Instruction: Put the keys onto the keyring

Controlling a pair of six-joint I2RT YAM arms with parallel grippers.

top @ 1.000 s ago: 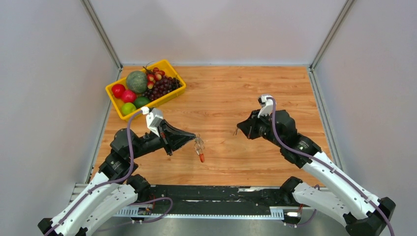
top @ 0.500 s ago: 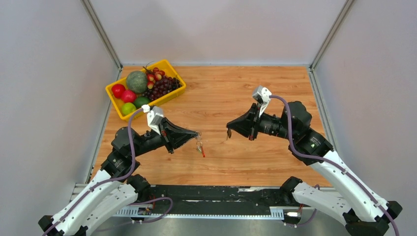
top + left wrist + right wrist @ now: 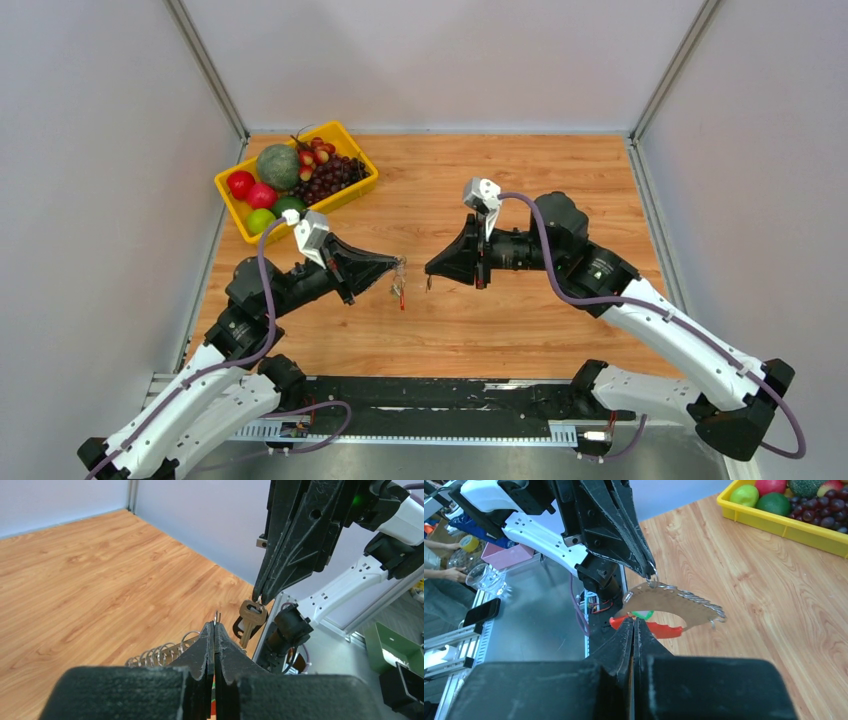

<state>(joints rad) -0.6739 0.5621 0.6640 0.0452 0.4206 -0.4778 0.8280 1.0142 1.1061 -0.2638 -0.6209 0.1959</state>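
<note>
- My left gripper point(image 3: 399, 266) is pinched tight on the keyring point(image 3: 401, 288). The keyring hangs from its tips in the air over the middle of the surface point(image 3: 520, 170), somewhat toward the near edge.
- In the right wrist view the bunch dangles by one small loop, with the brown serrated piece point(image 3: 674, 602) above and the red tag point(image 3: 659, 629) below.
- My right gripper point(image 3: 428, 273) is clamped on the key point(image 3: 250, 621) at the top of its head, blade hanging down. It is just beside the left tips and not touching them.
- I judge the step in hand to be bringing the key to the ring; the key is not yet threaded on.
- The next move calls for lining the key's hole up with the ring's end. The bunch hangs loose, so I'd creep in slowly.
</note>
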